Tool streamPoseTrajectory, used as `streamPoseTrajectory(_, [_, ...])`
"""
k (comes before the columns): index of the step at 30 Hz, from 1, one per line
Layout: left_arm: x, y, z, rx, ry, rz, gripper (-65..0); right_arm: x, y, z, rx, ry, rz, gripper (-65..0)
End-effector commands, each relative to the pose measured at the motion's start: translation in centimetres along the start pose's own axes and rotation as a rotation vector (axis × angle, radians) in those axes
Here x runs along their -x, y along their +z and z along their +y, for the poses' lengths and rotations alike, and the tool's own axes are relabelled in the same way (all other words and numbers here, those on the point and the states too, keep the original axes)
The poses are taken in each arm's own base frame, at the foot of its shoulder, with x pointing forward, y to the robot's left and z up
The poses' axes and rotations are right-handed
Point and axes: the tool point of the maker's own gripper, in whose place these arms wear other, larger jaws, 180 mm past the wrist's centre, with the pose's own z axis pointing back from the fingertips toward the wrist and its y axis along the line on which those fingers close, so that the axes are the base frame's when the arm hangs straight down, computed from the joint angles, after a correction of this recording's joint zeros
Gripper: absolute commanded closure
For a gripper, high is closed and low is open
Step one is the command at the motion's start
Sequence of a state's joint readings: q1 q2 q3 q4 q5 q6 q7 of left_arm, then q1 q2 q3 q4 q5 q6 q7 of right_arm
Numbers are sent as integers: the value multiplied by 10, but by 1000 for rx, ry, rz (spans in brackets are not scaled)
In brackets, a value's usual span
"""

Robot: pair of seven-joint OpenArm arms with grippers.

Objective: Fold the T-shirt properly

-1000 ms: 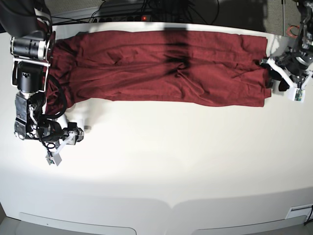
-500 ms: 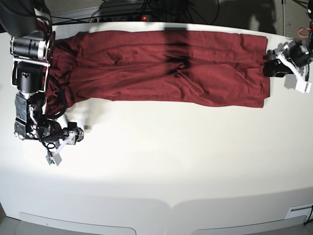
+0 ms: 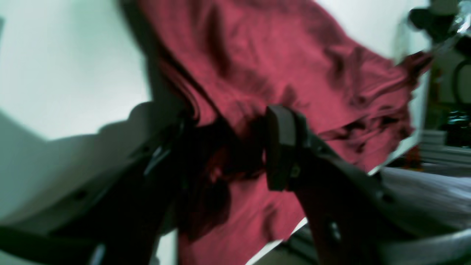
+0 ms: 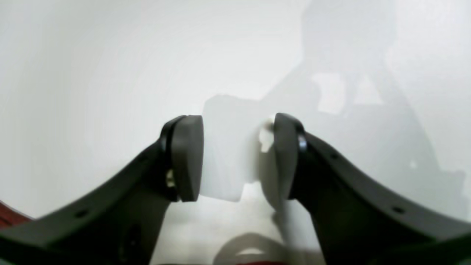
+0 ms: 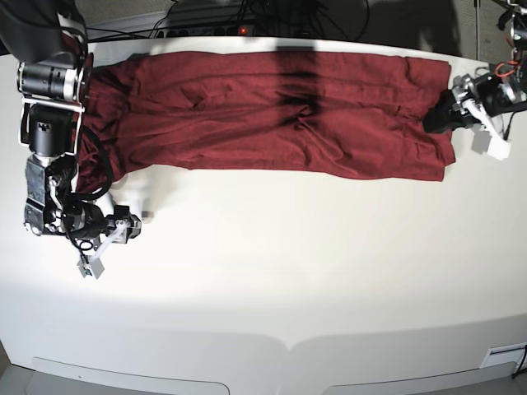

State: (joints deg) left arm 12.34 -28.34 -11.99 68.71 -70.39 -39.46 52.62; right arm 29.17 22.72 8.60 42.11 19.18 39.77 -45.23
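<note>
The T-shirt (image 5: 272, 115) lies spread lengthwise along the far edge of the table (image 5: 288, 280), reaching from near the far left corner almost to the far right corner. The left gripper (image 5: 449, 109) sits at the shirt's right end, its jaws around a fold of the cloth. The right gripper (image 5: 97, 251) is near the table's left edge, in front of the shirt's left end and apart from it.
</note>
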Motion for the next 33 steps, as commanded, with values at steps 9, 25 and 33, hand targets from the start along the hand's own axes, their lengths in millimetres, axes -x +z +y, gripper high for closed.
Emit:
streamPoseTrajectory(9, [2, 0, 5, -37, -50, 21, 0, -11, 9, -7, 18, 17, -6, -310])
streamPoseTrajectory(25, [-72, 76, 76, -415, -238, -43, 0, -11, 9, -5, 10, 12, -5, -310])
streamPoseTrajectory(33, [-73, 78, 77, -420, -244, -40, 0, -11, 9, -5, 10, 12, -4, -310])
